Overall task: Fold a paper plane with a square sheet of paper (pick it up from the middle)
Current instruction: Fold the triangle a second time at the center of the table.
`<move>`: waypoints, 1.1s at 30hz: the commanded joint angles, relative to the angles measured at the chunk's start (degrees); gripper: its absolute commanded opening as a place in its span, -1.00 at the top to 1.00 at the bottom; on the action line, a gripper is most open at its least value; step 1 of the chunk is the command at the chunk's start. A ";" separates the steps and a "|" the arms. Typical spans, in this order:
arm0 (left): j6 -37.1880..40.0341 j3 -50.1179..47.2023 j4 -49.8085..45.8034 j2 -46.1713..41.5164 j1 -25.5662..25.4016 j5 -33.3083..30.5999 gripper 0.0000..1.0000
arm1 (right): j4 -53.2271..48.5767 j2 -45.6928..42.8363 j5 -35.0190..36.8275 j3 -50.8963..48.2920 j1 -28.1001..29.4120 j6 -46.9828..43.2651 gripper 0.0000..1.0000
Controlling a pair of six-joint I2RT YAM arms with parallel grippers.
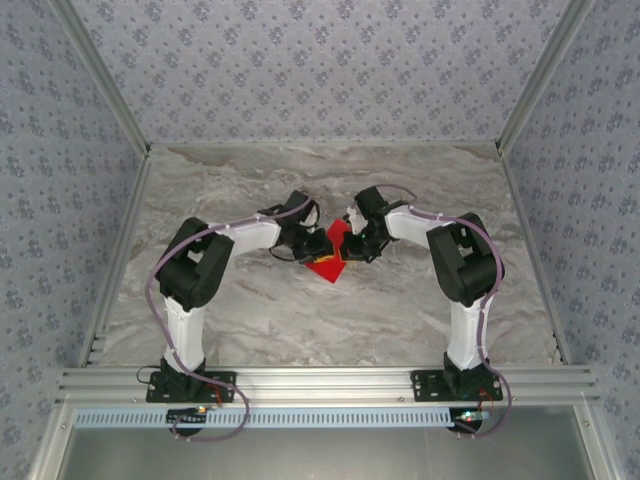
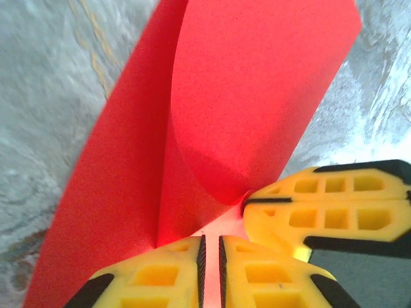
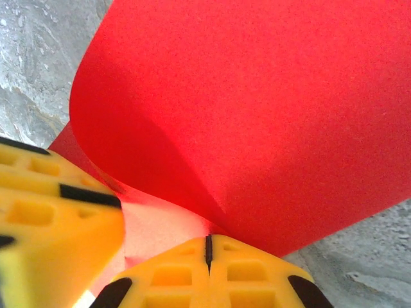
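Note:
The square sheet of paper is bright red, partly folded, and sits at the middle of the table between both grippers. In the left wrist view the paper curls up in a rounded flap with a crease on the left. My left gripper has its pads a narrow slit apart at the paper's near edge, and I see nothing pinched between them. My right gripper is shut, with the curled paper running into its tip. From above, the left gripper and right gripper nearly touch.
The grey marbled tabletop spreads out on all sides of the paper. Patterned walls close the back and sides. An aluminium rail with both arm bases runs along the near edge.

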 commanded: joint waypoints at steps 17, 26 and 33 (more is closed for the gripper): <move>5.62 5.15 -3.77 3.54 0.77 0.77 0.74 | -5.80 4.37 5.89 -0.51 -0.05 -1.97 0.95; 9.01 6.66 -8.16 5.03 2.66 -5.82 0.73 | -6.81 4.92 8.26 -0.28 0.03 -2.40 0.94; 11.48 7.56 -11.59 4.69 4.54 -8.78 0.73 | -7.25 5.09 9.54 -0.34 0.07 -2.96 0.94</move>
